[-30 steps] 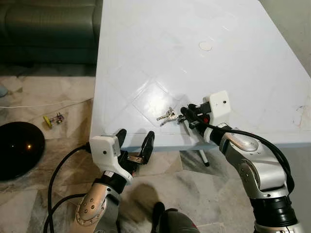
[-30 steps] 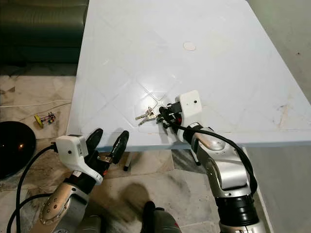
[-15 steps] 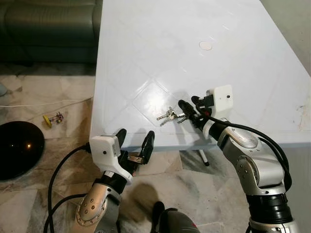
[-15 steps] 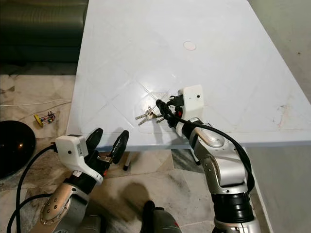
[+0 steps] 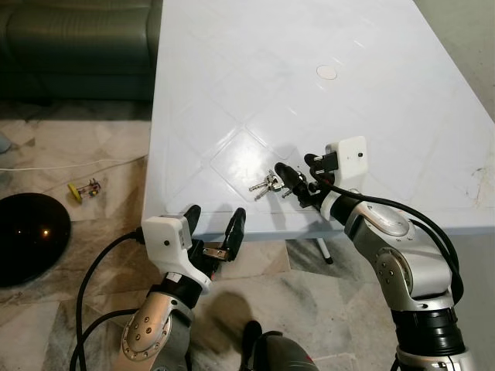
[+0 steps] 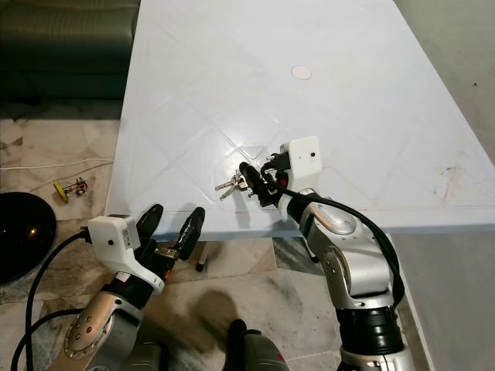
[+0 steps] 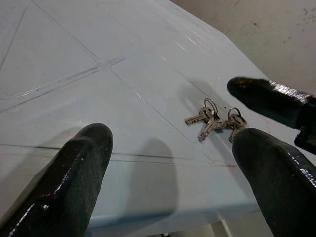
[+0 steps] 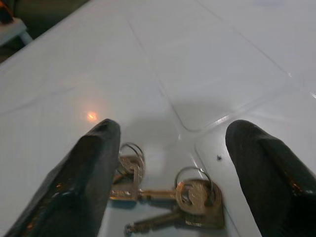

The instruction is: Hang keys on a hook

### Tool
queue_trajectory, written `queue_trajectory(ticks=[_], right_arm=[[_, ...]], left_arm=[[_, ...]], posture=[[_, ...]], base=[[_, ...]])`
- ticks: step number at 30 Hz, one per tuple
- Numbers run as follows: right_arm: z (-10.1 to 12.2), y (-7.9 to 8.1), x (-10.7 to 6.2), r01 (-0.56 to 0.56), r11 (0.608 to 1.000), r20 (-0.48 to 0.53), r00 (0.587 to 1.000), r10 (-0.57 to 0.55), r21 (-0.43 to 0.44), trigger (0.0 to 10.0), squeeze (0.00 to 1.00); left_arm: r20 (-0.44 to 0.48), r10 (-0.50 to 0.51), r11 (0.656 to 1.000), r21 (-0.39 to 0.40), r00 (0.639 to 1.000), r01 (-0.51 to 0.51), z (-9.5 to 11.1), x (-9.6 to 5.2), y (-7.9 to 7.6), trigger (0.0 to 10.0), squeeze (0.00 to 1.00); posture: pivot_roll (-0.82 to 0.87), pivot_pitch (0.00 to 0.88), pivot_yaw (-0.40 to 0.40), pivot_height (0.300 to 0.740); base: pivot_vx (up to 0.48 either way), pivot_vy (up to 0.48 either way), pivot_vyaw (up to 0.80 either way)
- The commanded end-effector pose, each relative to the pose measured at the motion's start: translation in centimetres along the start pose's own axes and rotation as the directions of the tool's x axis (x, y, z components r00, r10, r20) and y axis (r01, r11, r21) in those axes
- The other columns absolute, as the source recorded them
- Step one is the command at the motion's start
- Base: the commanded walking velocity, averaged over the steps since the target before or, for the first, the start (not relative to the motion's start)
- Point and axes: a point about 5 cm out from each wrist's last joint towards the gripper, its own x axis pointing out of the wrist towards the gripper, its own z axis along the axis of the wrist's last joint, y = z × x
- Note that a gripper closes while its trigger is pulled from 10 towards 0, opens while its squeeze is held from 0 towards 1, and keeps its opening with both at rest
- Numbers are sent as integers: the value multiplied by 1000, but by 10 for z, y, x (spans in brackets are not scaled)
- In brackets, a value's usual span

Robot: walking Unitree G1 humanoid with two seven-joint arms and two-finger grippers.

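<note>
A small bunch of silver keys (image 5: 266,184) lies flat on the white table (image 5: 309,93), near its front edge. My right gripper (image 5: 297,175) is low over the table and open. One finger rests just beside the keys. In the right wrist view the keys (image 8: 165,195) lie between the two black fingers (image 8: 94,168), untouched. My left gripper (image 5: 215,218) hangs open at the table's front edge, pointing across the table. In the left wrist view the keys (image 7: 212,118) lie ahead on the tabletop.
A white round cap (image 5: 327,73) sits flush in the middle of the table. A dark sofa (image 5: 77,46) stands at the back left. On the marble floor to the left are a black dome (image 5: 27,236), a small yellow item (image 5: 83,188) and a white cable (image 5: 69,165).
My right gripper has barely moved and is still by the keys, its fingers now on either side of them. The left arm has stayed put.
</note>
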Motion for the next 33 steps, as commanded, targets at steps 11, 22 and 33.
queue_trajectory(ticks=[11,22,33], right_arm=[[-1,28,-8,-147,989,16,989,147,-7,10000,0],[-10,37,0,-7,1000,-59,998,7,2,10000,0],[-12,44,5,59,998,-48,997,-59,-2,4941,0]], left_arm=[[-81,3,999,-52,997,-7,-18,-3,-6,10000,0],[-81,5,998,-55,997,-9,-18,-3,-6,10000,0],[-81,7,998,-54,997,-11,-18,-4,-6,10000,0]], posture=[[178,305,-143,740],[179,304,-144,740],[182,311,-150,740]], base=[[0,0,0],[0,0,0],[0,0,0]])
